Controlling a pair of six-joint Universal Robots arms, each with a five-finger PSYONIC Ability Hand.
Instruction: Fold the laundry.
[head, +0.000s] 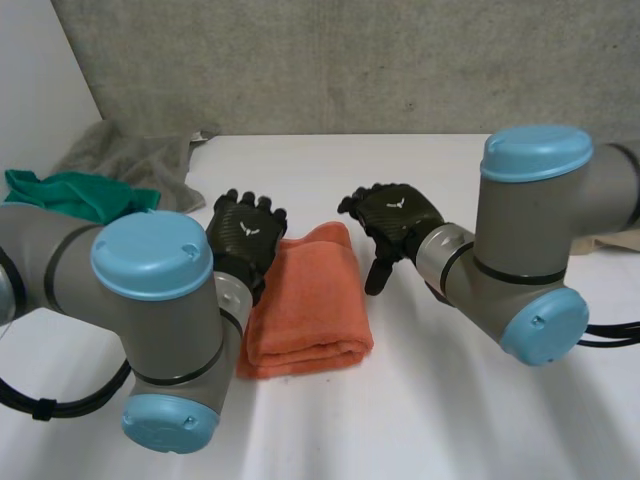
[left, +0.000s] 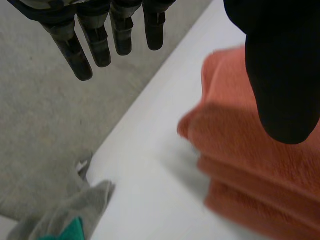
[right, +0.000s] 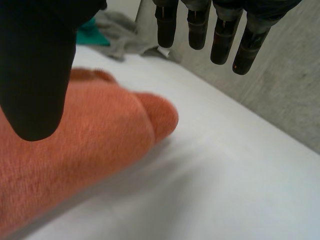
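Work across the table (head: 450, 400) toward its far left. Leave the towel (head: 310, 310), already folded in layers at the middle, undisturbed. Reach next for the grey cloth (head: 130, 160) or green cloth (head: 70, 195) heaped there. Lift the left hand (head: 245, 235), fingers relaxed and empty over the towel's far left edge, clear before swinging. Same for the right hand (head: 395, 220), loose and empty beside the far right corner.

The white surface (head: 450, 400) carries a folded orange towel (head: 310, 300) near its middle. At its far left corner, well apart from the towel, lies a crumpled grey cloth (head: 130, 160), with a green cloth (head: 70, 195) bunched against its near edge.
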